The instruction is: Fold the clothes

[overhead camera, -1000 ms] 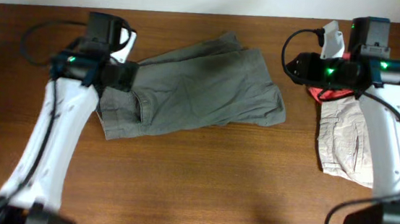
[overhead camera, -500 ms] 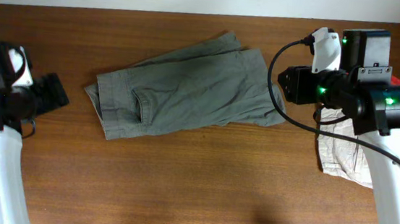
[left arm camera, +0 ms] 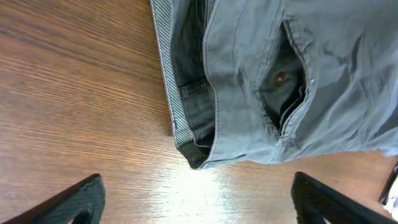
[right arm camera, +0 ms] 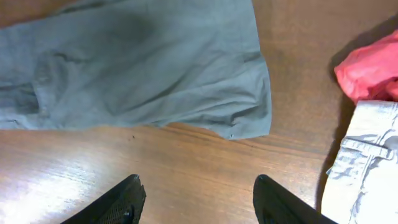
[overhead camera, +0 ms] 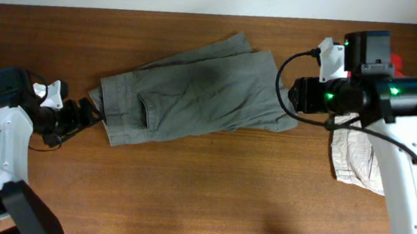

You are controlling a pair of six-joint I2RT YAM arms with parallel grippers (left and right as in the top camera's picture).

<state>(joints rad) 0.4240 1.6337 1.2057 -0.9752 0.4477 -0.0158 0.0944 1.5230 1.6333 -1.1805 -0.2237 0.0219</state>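
The olive-grey shorts [overhead camera: 195,93] lie flat across the upper middle of the wooden table [overhead camera: 209,193]. Their long axis slants from the waistband [left arm camera: 186,112] at lower left up to the leg hems [right arm camera: 249,121] at right.

The left gripper [left arm camera: 199,200] is the nearer one. Its fingers are spread wide and hold nothing, and the waistband's lower corner sits just ahead of them, centred in the gap. The right gripper [right arm camera: 199,202] hangs just short of the hem end, fingers also well apart and empty, over bare wood. How high either one rides above the table is hard to tell, though neither seems to touch cloth.

Beige shorts [overhead camera: 357,153] and a red cloth [right arm camera: 367,68] lie at far right, apart from the olive pair.
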